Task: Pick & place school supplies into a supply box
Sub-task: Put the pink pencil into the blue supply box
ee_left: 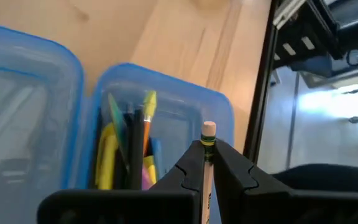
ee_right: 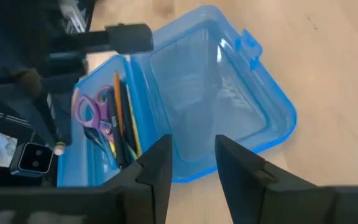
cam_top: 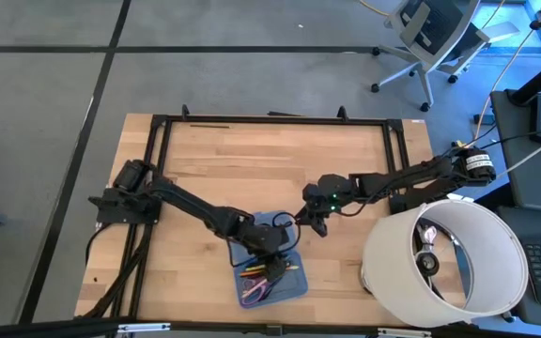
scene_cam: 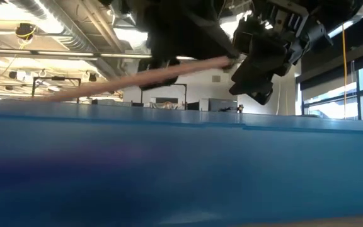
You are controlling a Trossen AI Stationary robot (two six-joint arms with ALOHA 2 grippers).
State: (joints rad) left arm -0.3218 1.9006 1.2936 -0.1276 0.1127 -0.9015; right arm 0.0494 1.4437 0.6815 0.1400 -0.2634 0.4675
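Note:
The open blue supply box point(cam_top: 269, 268) lies flat near the table's near edge. One half point(ee_left: 166, 106) holds yellow and orange pencils, dark pens and purple-handled scissors point(ee_right: 91, 112). The other half point(ee_right: 222, 87) holds nothing that I can see. My left gripper point(ee_left: 208, 149) hangs over the filled half point(cam_top: 275, 246), shut on a pale pencil point(scene_cam: 156, 74). My right gripper point(ee_right: 192, 155) is open and hovers just right of the box's far end point(cam_top: 319, 223), touching nothing. My left gripper pinches the pale pencil between its two fingers near the eraser end point(ee_left: 208, 132), which sticks out past the fingertips. The shaft runs back between the fingers. The pencil is lifted clear above the box and slants close to level in the low view.
A large white drum point(cam_top: 449, 253) stands on the table's right near corner, close to the right arm. A black frame rail point(cam_top: 270, 119) rims the table. Bare wood lies to the far side and left of the box. Office chairs and desks stand beyond the table.

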